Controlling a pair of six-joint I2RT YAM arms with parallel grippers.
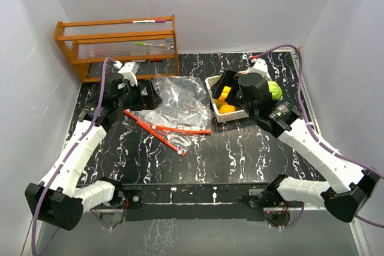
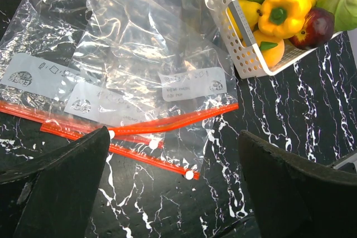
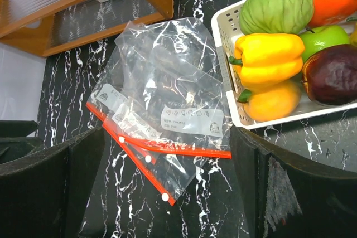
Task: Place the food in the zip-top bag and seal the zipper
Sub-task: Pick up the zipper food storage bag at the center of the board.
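Overlapping clear zip-top bags (image 1: 174, 109) with red-orange zippers lie flat at the table's middle; they also show in the left wrist view (image 2: 145, 65) and the right wrist view (image 3: 167, 82). The food sits in a white basket (image 1: 213, 82) to their right: a yellow pepper (image 3: 270, 57), a green cabbage (image 3: 276, 6), an orange fruit (image 3: 273, 101) and a dark red fruit (image 3: 334, 73). My left gripper (image 1: 151, 96) is open and empty at the bags' left edge (image 2: 175, 193). My right gripper (image 1: 228, 82) is open and empty above the basket (image 3: 167, 193).
A wooden rack (image 1: 117, 43) stands at the back left, behind the bags. White walls close the table on three sides. The basket (image 2: 245, 65) stands close to the bags' right edge.
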